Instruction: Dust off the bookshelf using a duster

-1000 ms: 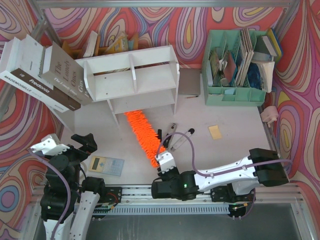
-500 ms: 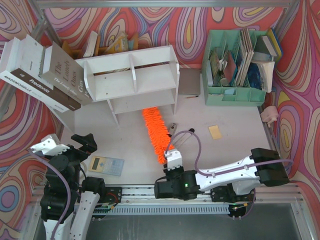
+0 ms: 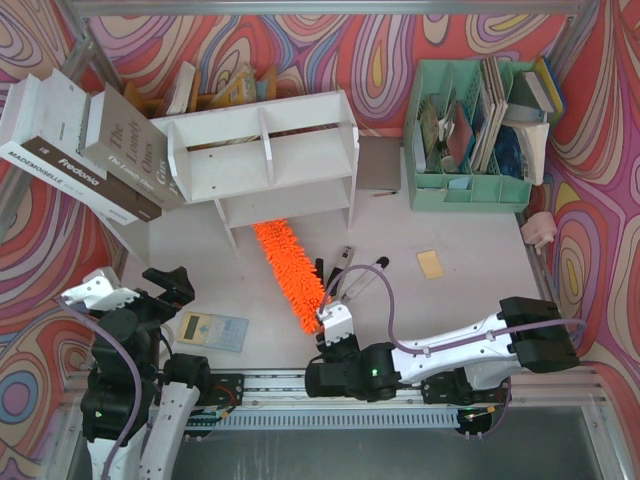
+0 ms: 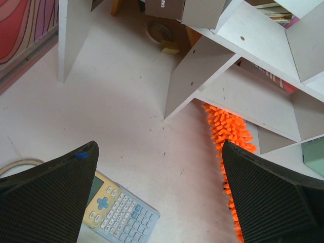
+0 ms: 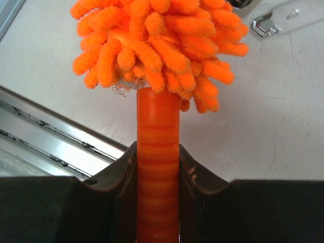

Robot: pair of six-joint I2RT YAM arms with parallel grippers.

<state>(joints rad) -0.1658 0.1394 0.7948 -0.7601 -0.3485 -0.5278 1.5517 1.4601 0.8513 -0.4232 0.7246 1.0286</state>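
Duster (image 3: 287, 270) swung back left, right gripper (image 3: 332, 324) clamping it — arm (image 3: 450, 345) stretched low

place: staged robot-lab test cell, dressed like a study | walls: swirl-patterned panels (image 3: 400, 40) behind and on both sides of the bookshelf (image 3: 265, 160) | frame: aluminium bar (image 3: 320, 7) beyond it, aluminium rail (image 3: 260, 385) at the table edge before it | props: books (image 3: 90, 150) left of it, file organiser (image 3: 470, 190) right, calculator (image 3: 212, 330) in front
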